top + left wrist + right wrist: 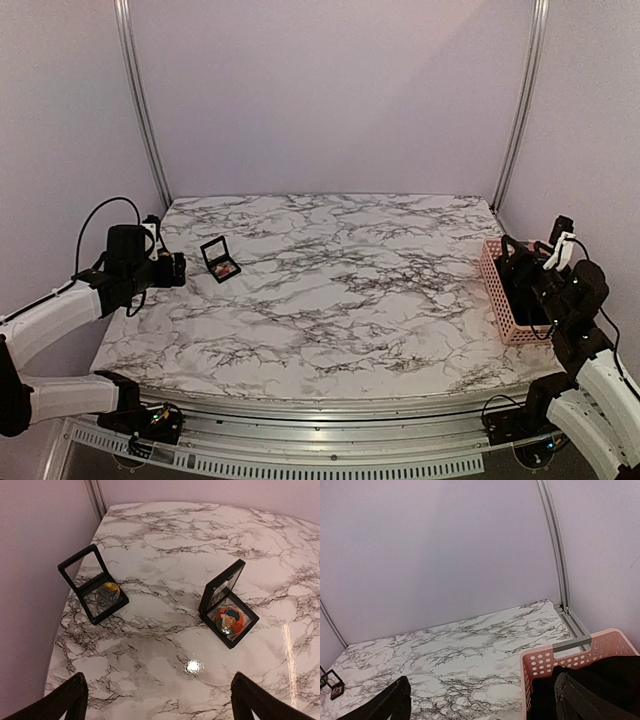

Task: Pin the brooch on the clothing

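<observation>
Brooch [229,620], small, round, stiff, lies in an open black case [246,631] at the left of the bench [165,545], a second case [111,611] near. We judge it light, slippery; pinch its rim. Left pincer [157,676] and right pincer [481,677] gape, empty.

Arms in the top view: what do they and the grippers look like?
Both the left arm and right arm have white links and black joints. A black cable loops above the left wrist. The left gripper and right gripper have dark fingers.
</observation>
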{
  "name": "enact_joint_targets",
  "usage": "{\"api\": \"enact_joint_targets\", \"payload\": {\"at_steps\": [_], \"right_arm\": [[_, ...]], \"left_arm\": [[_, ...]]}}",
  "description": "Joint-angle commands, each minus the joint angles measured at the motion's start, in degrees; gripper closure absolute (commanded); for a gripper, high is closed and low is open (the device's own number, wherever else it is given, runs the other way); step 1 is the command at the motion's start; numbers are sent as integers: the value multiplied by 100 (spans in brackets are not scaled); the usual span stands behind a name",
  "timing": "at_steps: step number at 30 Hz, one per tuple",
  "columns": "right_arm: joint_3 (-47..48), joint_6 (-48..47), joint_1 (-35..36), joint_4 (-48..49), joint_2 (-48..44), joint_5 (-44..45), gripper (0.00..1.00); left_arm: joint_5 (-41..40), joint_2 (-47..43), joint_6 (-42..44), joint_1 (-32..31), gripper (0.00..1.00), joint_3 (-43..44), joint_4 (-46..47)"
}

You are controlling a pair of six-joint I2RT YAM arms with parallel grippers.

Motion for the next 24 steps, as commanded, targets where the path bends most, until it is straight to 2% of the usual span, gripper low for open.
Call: {"api": "enact_joint_targets", "payload": {"at_steps": [1,2,5,8,10,13,17,21,24], "right_arm": [[859,786,-17,-1051,176,1014,1],[1203,871,-18,-1525,296,1309,1],[2383,1383,-53,-3448,1199,2912,1],[3299,1584,-315,-4626,2388,3334,1],[3574,1601,-585,-4876,3026,3062,1],[3402,1597,-1227,-4596,3499,2059,1],[3008,1705,-1780,-4177,3795,1144,1],[2826,1690,-1916,-3710,4502,382,2],[3028,1638,-1932,-3574,5358,-285,12]], "left_arm": [[-278,73,835,39,0,281,128],[-387,80,1252,39,0,395,130],[-867,216,2062,46,0,841,-69],[-1003,415,2607,41,0,1334,-318],[-1137,600,2734,43,0,1684,-544],[-1050,883,2749,48,0,2273,-1170],[-268,1042,2771,35,1,2876,-1990],[466,964,2736,32,0,2925,-2150],[631,942,2692,39,0,2891,-2110]]}}
